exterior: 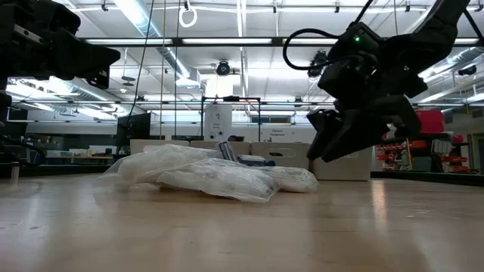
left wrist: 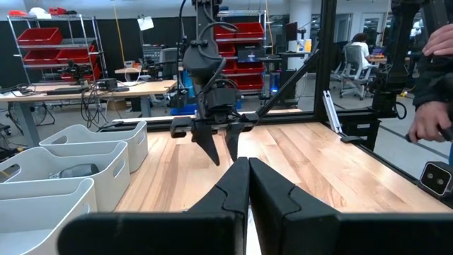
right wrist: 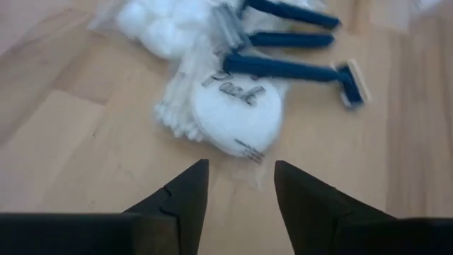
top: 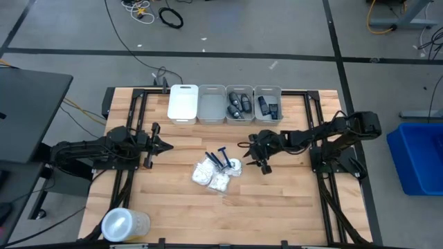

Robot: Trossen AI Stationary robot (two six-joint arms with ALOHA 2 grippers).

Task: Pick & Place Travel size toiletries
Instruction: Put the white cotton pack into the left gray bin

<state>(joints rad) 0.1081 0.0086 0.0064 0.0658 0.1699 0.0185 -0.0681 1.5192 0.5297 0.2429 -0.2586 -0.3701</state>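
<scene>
Several white crinkly packets (top: 216, 174) lie in a heap on the wooden table's middle, with dark blue razors (top: 221, 158) lying on top; both show in the right wrist view, the razors (right wrist: 287, 69) over a clear packet with round white pads (right wrist: 237, 113). My right gripper (top: 252, 156) is open and empty, just right of the heap, a little above the table (exterior: 333, 143). My left gripper (top: 166, 146) is shut and empty, left of the heap. Small dark containers (top: 239, 105) lie in two far bins.
Four white bins (top: 225, 104) stand in a row at the table's far edge; the left one carries a lid, the second looks empty. A large clear lidded tub (top: 124, 225) lies at the near left corner. A person's hands show beyond the table's near side.
</scene>
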